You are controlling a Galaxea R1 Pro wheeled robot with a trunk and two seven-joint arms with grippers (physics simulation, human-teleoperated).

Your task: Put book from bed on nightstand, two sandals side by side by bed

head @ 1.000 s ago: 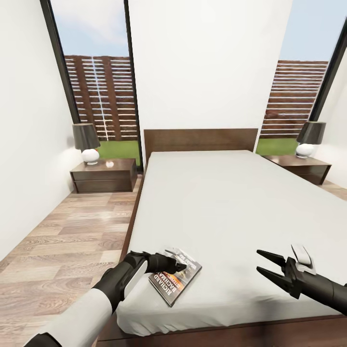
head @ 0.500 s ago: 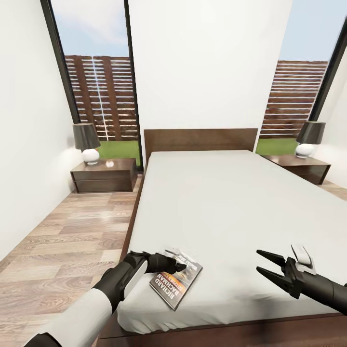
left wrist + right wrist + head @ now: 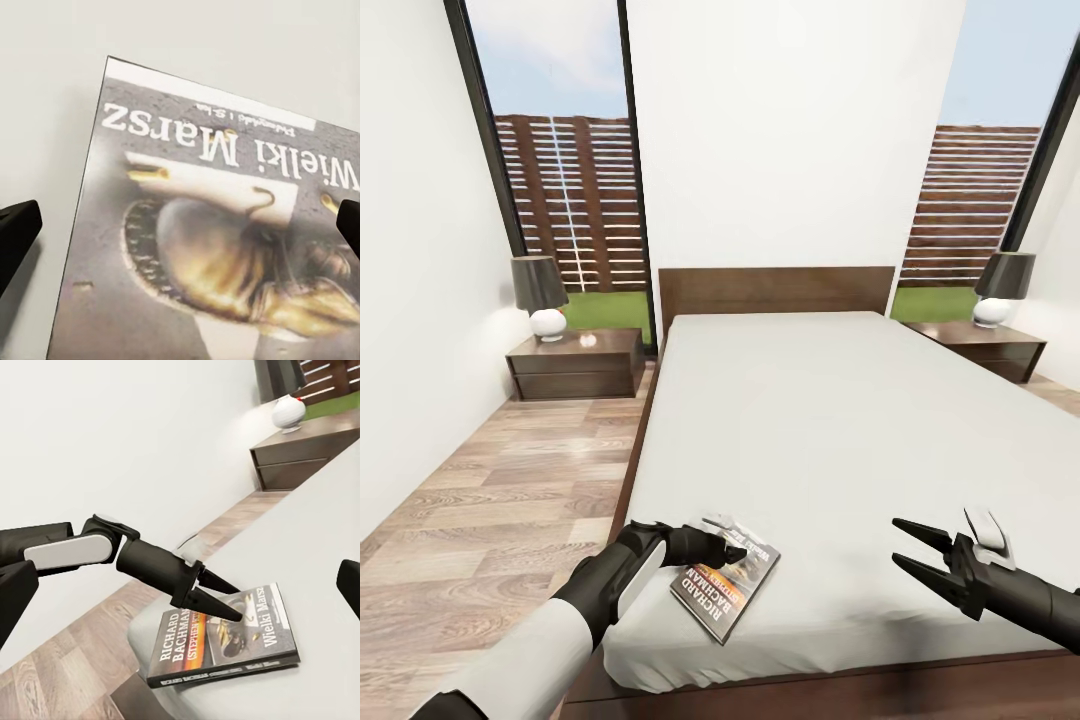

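Nothing has shifted since a moment ago: the thin grey paperback book with the orange band point(image 3: 726, 587) lies flat near the foot corner of the pale grey mattress bed point(image 3: 830, 420). Left pincer point(image 3: 734, 551), arm stretched forward, hovers spread just over its cover. Right pincer point(image 3: 908, 554) hangs released above the mattress, well apart.

The book point(image 3: 726, 585) is showing a glossy paper cover; the bed point(image 3: 840, 430) is wearing smooth matt cloth over a dark wood frame; the nightstand point(image 3: 577, 363) is gleaming as polished wood.
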